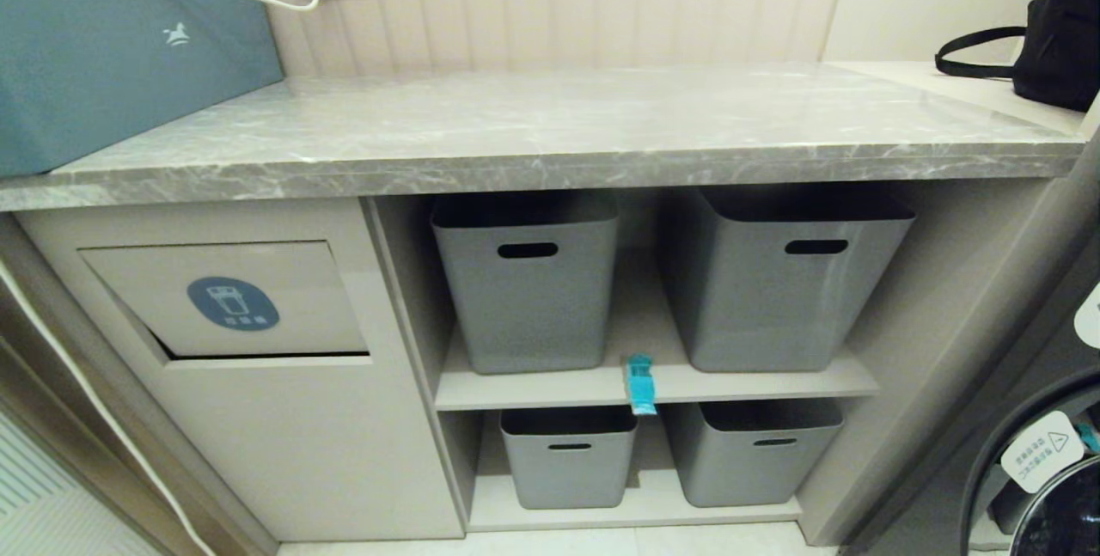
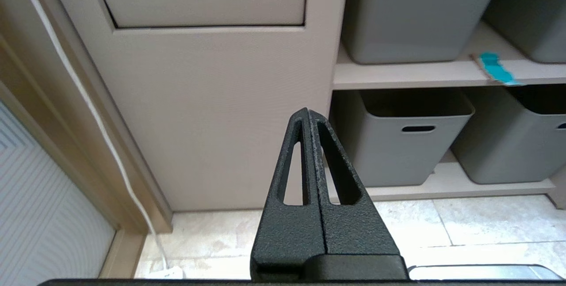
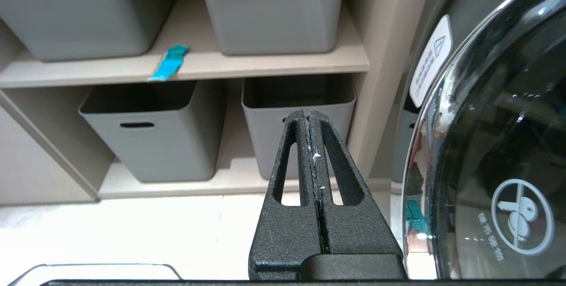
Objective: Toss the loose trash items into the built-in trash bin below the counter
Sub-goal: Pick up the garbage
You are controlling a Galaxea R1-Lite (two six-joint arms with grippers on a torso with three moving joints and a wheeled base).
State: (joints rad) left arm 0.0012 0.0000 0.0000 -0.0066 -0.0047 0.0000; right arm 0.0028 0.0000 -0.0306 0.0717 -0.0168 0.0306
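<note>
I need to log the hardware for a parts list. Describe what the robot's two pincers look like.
Both match. The left pincer and right pincer have matte black, rough-textured fingers tapering to a narrow tip, each finger with a long slot cut through it. The right one carries small white specks along its inner seam. No cables or markings show.

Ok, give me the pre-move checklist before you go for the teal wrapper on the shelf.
1. Teal wrapper located, on the upper shelf's front edge between two grey baskets: ok.
2. Left gripper empty: ok, shut on nothing.
3. Right gripper empty: ok, but shut; open it first.
4. Trash bin flap in view and unblocked: ok.
5. Other scraps located: not ok, none visible on the counter.
</note>
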